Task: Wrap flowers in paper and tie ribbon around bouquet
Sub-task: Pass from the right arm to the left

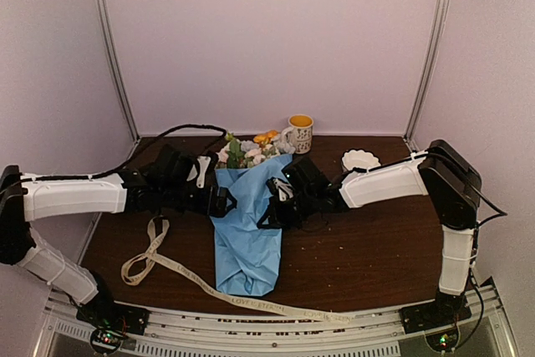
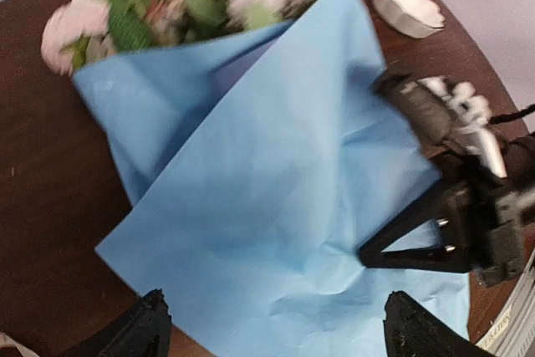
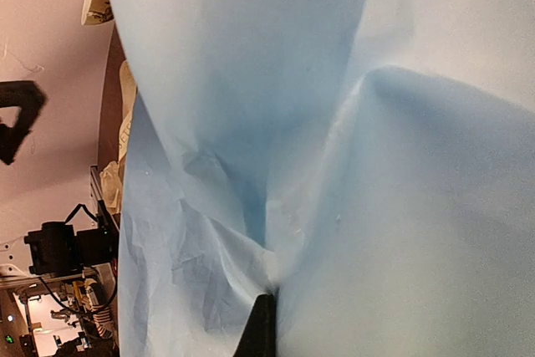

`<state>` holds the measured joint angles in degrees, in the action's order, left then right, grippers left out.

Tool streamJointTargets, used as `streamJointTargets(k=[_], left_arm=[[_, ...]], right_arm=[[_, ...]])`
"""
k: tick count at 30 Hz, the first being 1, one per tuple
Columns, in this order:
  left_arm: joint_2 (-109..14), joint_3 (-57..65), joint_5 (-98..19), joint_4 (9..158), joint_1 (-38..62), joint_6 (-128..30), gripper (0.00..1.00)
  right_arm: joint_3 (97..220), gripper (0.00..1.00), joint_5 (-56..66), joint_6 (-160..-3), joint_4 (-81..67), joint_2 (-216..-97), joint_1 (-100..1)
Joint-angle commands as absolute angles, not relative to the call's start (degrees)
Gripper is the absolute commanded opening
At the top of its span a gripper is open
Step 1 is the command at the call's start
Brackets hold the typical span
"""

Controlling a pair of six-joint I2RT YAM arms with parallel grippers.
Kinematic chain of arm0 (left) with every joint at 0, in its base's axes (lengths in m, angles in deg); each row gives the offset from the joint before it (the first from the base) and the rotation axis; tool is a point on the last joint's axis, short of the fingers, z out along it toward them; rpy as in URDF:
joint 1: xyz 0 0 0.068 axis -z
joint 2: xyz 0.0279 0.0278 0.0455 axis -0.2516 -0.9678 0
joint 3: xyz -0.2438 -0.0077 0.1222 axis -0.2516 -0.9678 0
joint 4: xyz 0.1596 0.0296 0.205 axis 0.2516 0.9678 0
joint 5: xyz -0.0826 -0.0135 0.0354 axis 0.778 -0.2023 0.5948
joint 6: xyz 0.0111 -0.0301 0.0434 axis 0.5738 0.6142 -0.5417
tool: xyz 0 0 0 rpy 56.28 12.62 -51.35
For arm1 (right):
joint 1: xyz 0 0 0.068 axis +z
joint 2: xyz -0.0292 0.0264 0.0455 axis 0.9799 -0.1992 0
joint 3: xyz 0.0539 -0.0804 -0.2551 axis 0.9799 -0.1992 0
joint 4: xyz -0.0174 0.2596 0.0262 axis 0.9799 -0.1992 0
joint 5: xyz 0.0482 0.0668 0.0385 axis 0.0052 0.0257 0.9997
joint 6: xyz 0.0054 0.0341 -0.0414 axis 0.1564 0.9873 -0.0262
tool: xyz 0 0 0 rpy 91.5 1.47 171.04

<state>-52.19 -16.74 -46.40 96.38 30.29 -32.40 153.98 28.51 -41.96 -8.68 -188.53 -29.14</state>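
Far left on the dark surface (image 1: 376, 240), the cream ribbon (image 1: 251, 300) lies in a loose loop at about 8 o'clock from the centre, and its lettered tail runs along the near edge toward 5 o'clock. Next comes the left gripper (image 1: 224, 202), just beside the left edge of the bouquet (image 1: 247, 232). Its jaws are spread wide and hold nothing; in the left wrist view both fingertips hang over the paper (image 2: 276, 190). The bouquet lies in the middle with its long axis from 12 to 6 o'clock. The light blue paper is folded into a cone holding the flowers (image 1: 251, 150). Their white, pink and orange blooms and green leaves spill from the open end toward 12 o'clock, and the stems are hidden inside. At the bouquet's right edge the right gripper (image 1: 274, 205) has its jaws closed, pinching a fold of the paper, which puckers at the fingertip in the right wrist view. Behind, at about 1 o'clock, stands a white mug (image 1: 300, 132) with a yellow inside; whether it holds anything cannot be told. Further right, a small white fluted dish (image 1: 360, 159) sits apart from it.
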Motion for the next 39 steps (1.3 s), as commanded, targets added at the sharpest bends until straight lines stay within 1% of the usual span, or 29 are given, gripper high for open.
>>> streamJointTargets(k=[1,2,6,12,14,17,21,22,24,28,29,30,31,32,35,36,39], left_arm=[[-53.8,-21.2,-44.9,93.2,27.9,-19.2,0.95],[-55.4,-21.6,-45.9,93.3,27.5,-18.7,0.97],[-63.8,-19.1,-44.9,95.9,25.7,-18.4,0.98],[-67.2,-20.5,-44.1,92.8,25.5,-17.6,0.97],[-68.8,-20.7,-42.0,91.5,25.3,-17.3,0.96],[-69.9,-22.6,-37.9,87.3,25.3,-15.8,0.88],[-70.6,-25.0,-33.6,82.8,25.1,-14.0,0.71],[-70.8,-25.2,-33.1,82.5,25.1,-13.8,0.65],[-71.1,-24.8,-33.3,83.3,25.1,-14.4,0.47],[-70.8,-24.5,-33.1,83.4,25.0,-14.9,0.06],[-70.7,-24.5,-33.0,83.4,25.0,-14.9,0.0],[-70.6,-24.5,-33.1,83.4,25.0,-15.0,0.0],[-70.4,-24.6,-33.1,83.2,25.0,-14.9,0.0],[-70.4,-24.7,-32.8,83.0,25.0,-14.8,0.0],[-70.1,-24.8,-32.3,82.6,25.0,-14.8,0.0],[-70.0,-25.0,-32.6,82.5,25.0,-14.8,0.0],[-69.8,-25.6,-33.0,81.9,24.9,-14.6,0.0]], right_arm=[[154.3,0.0,26.8,-42.6,-7.0,-187.4,-29.2],[154.3,0.0,26.8,-42.6,-7.0,-187.5,-29.2],[154.5,0.0,27.1,-42.5,-7.0,-187.5,-29.2],[154.6,0.0,26.9,-42.5,-7.2,-187.1,-29.2],[155.0,0.0,27.0,-42.5,-7.3,-187.3,-29.2],[155.5,0.0,27.2,-42.5,-7.4,-187.4,-29.2],[155.6,0.0,27.2,-42.3,-7.2,-187.4,-29.2],[155.6,0.0,27.2,-42.3,-7.2,-187.4,-29.2],[155.7,0.0,27.1,-42.3,-7.1,-187.4,-29.2],[155.7,0.0,26.5,-43.1,-7.9,-187.0,-29.2],[155.9,0.0,26.3,-43.6,-8.7,-186.9,-29.2],[156.2,0.0,25.9,-44.5,-9.8,-186.7,-29.2],[156.8,0.02,25.4,-45.7,-11.7,-186.2,-29.2],[157.3,0.12,24.4,-47.1,-13.9,-185.7,-29.1],[157.3,0.32,20.4,-51.9,-21.1,-182.3,-29.2],[157.2,0.37,19.2,-53.4,-23.4,-180.9,-29.2],[156.3,0.46,16.0,-57.8,-30.6,-176.4,-29.0]])
